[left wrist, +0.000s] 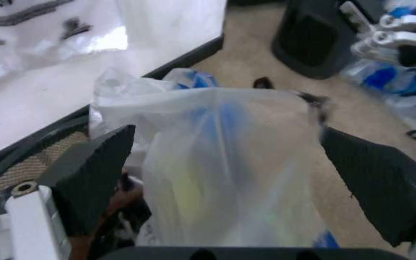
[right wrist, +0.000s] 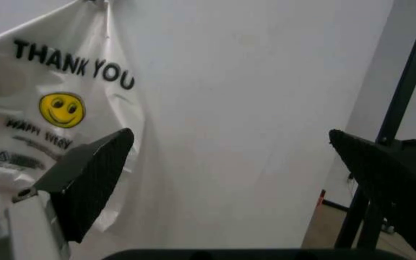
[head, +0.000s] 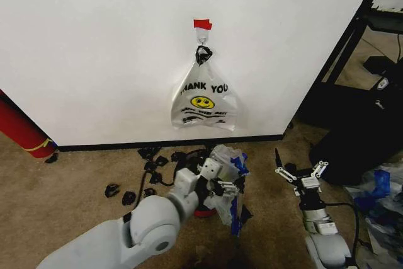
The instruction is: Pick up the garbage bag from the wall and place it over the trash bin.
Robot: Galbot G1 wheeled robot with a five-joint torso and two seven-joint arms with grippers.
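left hand [head: 221, 188]: down low over the trash bin [head: 200, 209], fingers spread wide, garbage bag [head: 228, 184] bunched between them, not pinched
right hand [head: 301, 171]: open, idle just beside the bin
step: looks like draping the bag over the rim
next: probably needs the mouth spread wider
wall [head: 94, 48]: thank you bag [head: 203, 99] hangs there

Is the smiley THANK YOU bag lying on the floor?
No, the THANK YOU bag hangs by its black knotted handles from a hook on the wall, under red tape, above the carpet.
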